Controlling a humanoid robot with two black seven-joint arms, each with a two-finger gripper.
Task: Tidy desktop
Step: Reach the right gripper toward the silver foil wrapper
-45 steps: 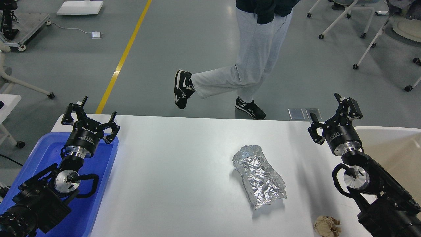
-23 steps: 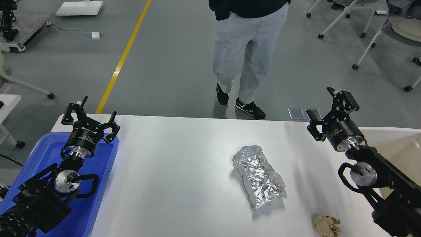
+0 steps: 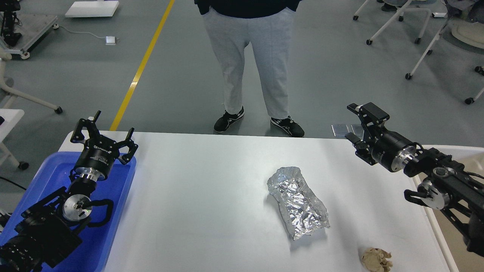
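On the large, smooth white rectangular surface with rounded corners, a crumpled sheet of silver aluminium foil is lying right of centre, its long side slanting from upper left down to lower right. Near the front right corner, well apart from the foil, a small crumpled wad of beige paper is sitting on the same surface. Neither piece is touching a gripper.

The left gripper is hanging over the far end of a blue plastic tray at the left edge of the surface, its two black fingers spread wide and holding nothing. The black left arm is running down over the tray toward the lower left corner of the view.

The right gripper is hovering above the far right corner of the surface, turned to point leftward, with its fingers parted and empty. Beneath the right arm, a beige bin is showing at the right edge.

Beyond the surface, a person in light grey trousers and black sneakers is standing on the grey floor, facing the robot. A yellow line is crossing the floor at the left, and white wheeled chair legs are standing at the upper right.
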